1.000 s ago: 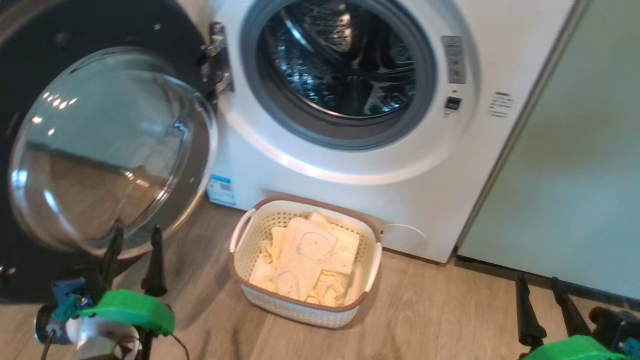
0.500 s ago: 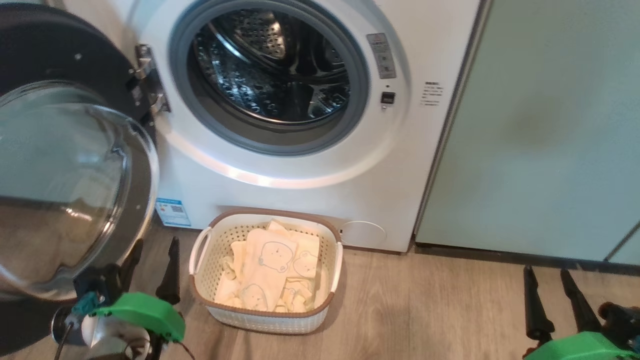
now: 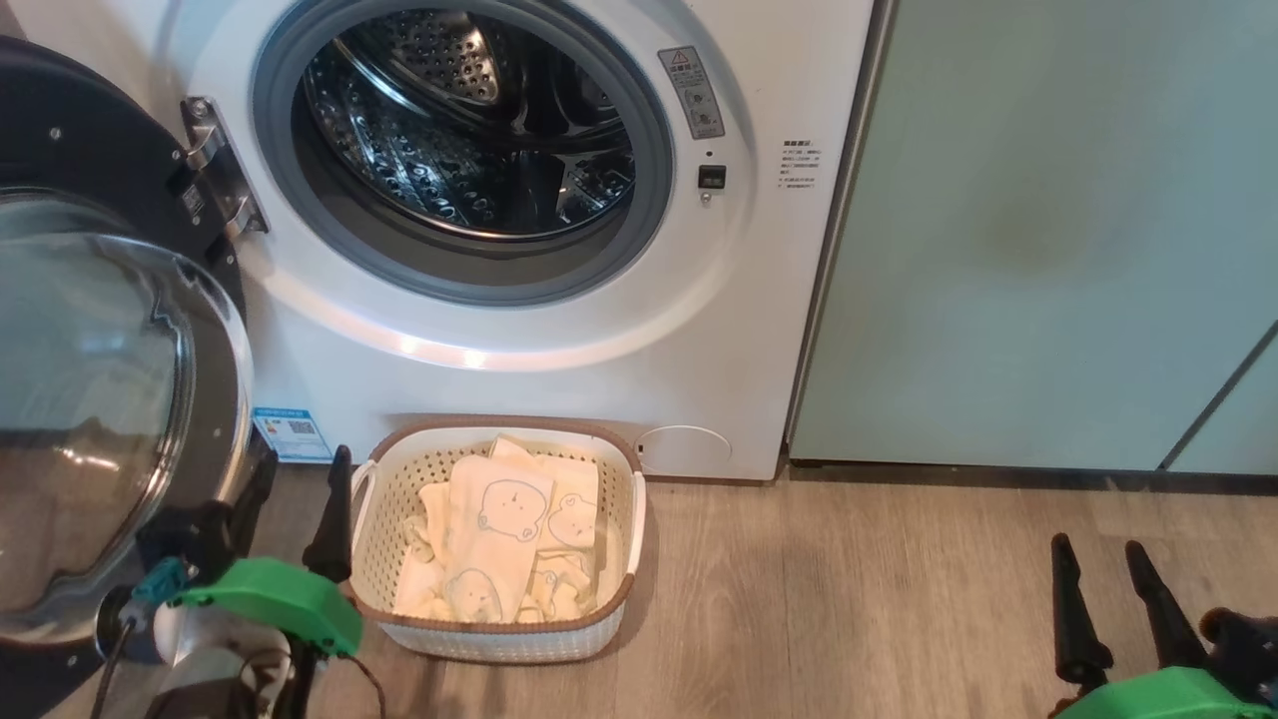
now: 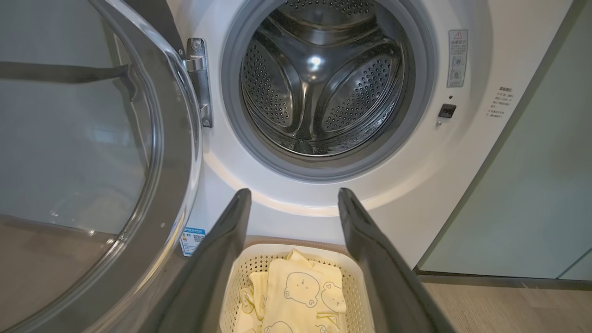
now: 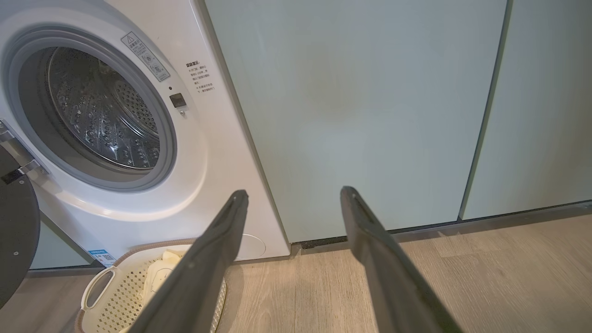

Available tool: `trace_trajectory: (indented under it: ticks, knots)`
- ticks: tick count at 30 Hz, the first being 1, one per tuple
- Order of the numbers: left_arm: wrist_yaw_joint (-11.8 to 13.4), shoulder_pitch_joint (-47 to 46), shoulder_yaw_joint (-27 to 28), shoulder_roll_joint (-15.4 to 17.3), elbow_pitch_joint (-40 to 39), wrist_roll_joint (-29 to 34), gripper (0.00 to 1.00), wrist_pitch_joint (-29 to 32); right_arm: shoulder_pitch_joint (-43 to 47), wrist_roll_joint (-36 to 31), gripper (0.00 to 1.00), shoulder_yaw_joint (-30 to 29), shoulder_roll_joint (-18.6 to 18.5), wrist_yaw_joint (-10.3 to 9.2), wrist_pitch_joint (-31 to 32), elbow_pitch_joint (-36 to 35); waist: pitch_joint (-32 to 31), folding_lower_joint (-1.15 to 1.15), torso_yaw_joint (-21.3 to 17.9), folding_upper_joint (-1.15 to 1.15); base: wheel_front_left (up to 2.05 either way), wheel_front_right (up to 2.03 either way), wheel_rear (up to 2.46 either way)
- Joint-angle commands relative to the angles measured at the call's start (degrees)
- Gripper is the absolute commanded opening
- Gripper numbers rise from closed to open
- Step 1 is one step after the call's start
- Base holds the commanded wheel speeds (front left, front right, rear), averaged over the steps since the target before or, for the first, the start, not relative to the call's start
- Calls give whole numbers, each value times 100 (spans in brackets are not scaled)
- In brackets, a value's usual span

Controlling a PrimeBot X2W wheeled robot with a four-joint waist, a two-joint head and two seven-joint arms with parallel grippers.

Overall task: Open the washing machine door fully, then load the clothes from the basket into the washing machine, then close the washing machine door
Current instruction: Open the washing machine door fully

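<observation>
Glass-bowled washing machine door (image 3: 90, 419) stands open left of the basket (image 3: 499, 426); the camera and both grippers have moved. Wide and empty, left gripper (image 3: 300, 474) and right gripper (image 3: 1098, 544) hover: clothes (image 3: 499, 529) next.

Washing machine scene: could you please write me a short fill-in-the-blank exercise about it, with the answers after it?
1. The washing machine door stands ____.
2. The drum of the washing machine is ____.
3. The clothes in the basket are pale ____.
4. The left gripper and the right gripper, jaws apart, hold ____.

Missing words: open; empty; yellow; nothing.
</observation>
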Motion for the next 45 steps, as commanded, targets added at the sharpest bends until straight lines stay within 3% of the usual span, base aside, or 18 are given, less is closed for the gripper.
trace_trajectory:
  ticks: [1,15,45]
  knots:
    - [-10,-294,243,199,-201,17,100,-60,-213,-26,100,113,-80,1,-56,-205,-4,0,-35,0,0,0,0]
    - [-22,-265,265,188,-158,-174,100,-61,-256,-25,100,180,-124,1,-56,-192,-34,0,-395,0,0,0,0]
    - [-23,-283,287,206,-17,-258,100,-61,-230,-15,100,216,-114,1,-56,-200,-18,0,-185,0,0,0,0]
